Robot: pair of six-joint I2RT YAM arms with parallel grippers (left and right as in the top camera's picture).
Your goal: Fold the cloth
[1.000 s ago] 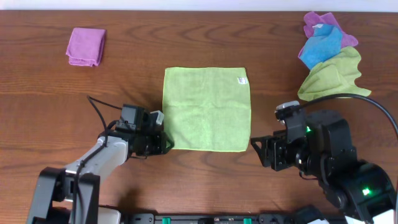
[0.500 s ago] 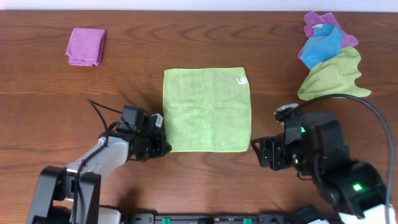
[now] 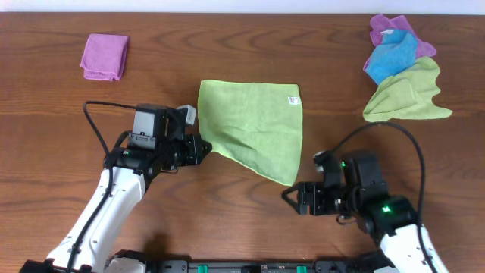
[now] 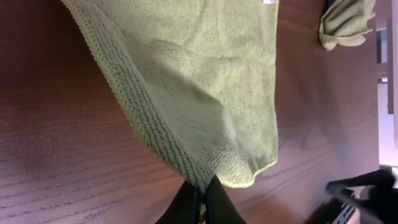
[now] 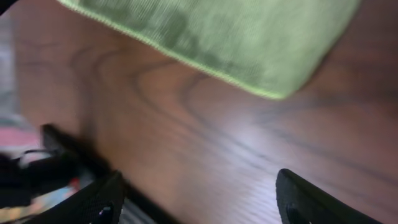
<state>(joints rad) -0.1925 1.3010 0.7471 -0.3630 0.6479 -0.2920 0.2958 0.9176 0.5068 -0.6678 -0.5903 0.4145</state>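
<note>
We saw the light-green square microfibre cloth (image 3: 254,129) at the centre of the overhead frame, its lower-left corner pinched tight by the left gripper (image 3: 201,145); the right gripper (image 3: 292,199), lower right, stood with jaws spread, empty.

Wooden table (image 3: 341,106) from above, lime-green cloth (image 3: 254,129) at centre, its near-left corner pinched by the left gripper (image 3: 204,146), right gripper (image 3: 292,199) just beside the near-right corner, folded purple cloth (image 3: 105,56) far left, heap of coloured cloths (image 3: 402,72) far right.

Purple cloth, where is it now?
Overhead view: the purple cloth lies folded on the table, far left, apart from the central green cloth and the left pincer.
</note>
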